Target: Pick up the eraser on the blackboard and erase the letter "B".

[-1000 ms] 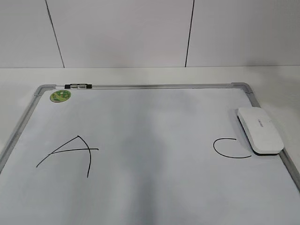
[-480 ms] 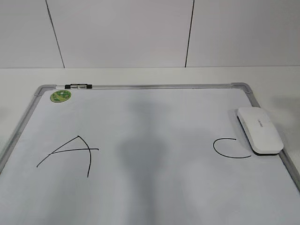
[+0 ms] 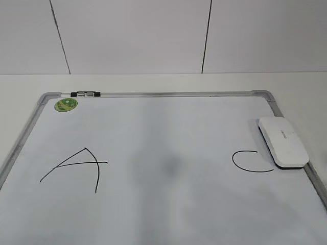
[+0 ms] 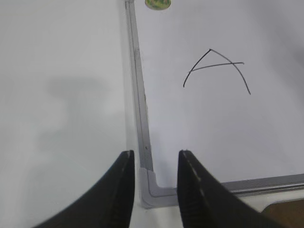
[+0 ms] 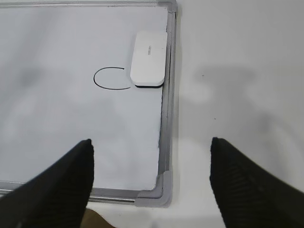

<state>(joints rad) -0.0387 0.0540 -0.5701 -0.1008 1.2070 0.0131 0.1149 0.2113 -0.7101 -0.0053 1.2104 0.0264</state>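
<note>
The blackboard [image 3: 173,94] is a white board with a grey frame, lying flat on the table. The white eraser [image 3: 283,141] lies on its right side by the frame, next to a black "C" [image 3: 233,161]. A black "A" [image 3: 82,165] is at the left. No letter "B" shows; the board's middle is bare with a faint grey shadow. Neither gripper shows in the exterior view. My left gripper [image 4: 154,159] is open and empty above the board's near left corner. My right gripper [image 5: 151,147] is wide open and empty above the near right corner, with the eraser [image 5: 149,58] far ahead.
A round green sticker [image 3: 66,104] and a small black-and-silver clip [image 3: 85,94] sit at the board's far left corner. A white tiled wall stands behind the white table. Bare table lies to the left [image 4: 61,95] and right [image 5: 237,95] of the board.
The dark shadow over the middle of the board has shrunk and faded. The eraser and the letters have not moved.
</note>
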